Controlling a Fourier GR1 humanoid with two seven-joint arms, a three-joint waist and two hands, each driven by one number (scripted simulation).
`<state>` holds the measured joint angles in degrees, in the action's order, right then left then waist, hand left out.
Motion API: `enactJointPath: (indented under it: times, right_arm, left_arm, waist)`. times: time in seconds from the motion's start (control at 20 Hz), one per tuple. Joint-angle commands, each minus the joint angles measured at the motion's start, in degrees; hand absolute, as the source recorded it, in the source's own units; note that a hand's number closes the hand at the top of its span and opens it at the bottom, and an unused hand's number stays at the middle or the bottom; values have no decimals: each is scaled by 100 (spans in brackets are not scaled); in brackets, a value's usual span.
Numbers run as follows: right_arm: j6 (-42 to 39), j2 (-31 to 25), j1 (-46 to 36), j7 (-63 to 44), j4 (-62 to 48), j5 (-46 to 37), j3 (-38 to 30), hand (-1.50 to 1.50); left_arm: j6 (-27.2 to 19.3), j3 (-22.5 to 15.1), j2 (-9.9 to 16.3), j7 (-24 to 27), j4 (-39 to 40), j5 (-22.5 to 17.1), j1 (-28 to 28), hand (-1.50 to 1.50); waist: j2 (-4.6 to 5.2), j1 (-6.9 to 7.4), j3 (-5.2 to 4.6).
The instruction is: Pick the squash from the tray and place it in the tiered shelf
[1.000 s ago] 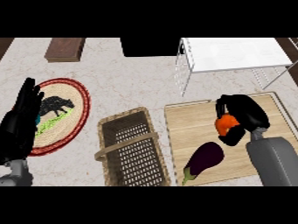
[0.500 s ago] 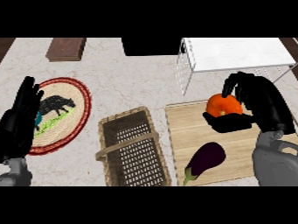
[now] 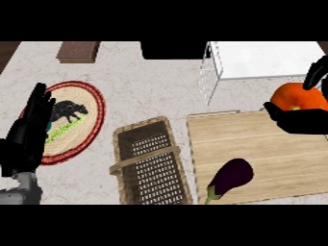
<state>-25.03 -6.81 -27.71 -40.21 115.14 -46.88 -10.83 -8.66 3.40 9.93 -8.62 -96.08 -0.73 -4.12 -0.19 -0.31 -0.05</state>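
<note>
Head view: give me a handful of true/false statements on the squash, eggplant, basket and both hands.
1. The right hand holds the orange squash. True.
2. The eggplant lies inside the wicker basket. False: it lies on the wooden tray, beside the basket.
3. The squash sits on the white tiered shelf. False: it is held in the hand, in front of the shelf.
4. The left hand is open at the view's left, over the round plate. True.
</note>
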Motion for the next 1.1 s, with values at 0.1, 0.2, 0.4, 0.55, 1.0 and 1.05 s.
enactJointPath:
  times: [0.1, 0.2, 0.4, 0.55, 1.0, 1.05]
  right_arm:
    - [606, -401, -312, 364, -801, 115, -438, 150]
    - [915, -539, -418, 669, -1316, 117, -573, 150]
    - [1467, -585, -1055, 765, -2352, -13, -544, 150]
    - [1825, -792, -969, 1368, -2944, 137, -721, 150]
    - [3389, -830, -1528, 2597, -5114, 85, -772, 150]
    - [3519, -1025, -1962, 2845, -5724, 170, -959, 150]
  left_arm:
    - [59, 107, -49, 8, -41, -29, -14, 0]
    - [164, 165, 85, -261, -262, -82, 17, 0]
    - [260, 186, 17, 18, -60, -121, 91, 0]
    - [-57, -93, -252, -159, 61, 221, -239, 0]
    - [77, -179, -314, -69, -262, 265, 211, 0]
    - [-23, 20, -237, -98, 216, 270, -376, 0]
  waist:
    - [22, 52, 4]
    - [23, 65, 5]
    - [28, 88, 3]
    - [31, 61, 5]
    - [30, 106, 6]
    - [49, 116, 6]
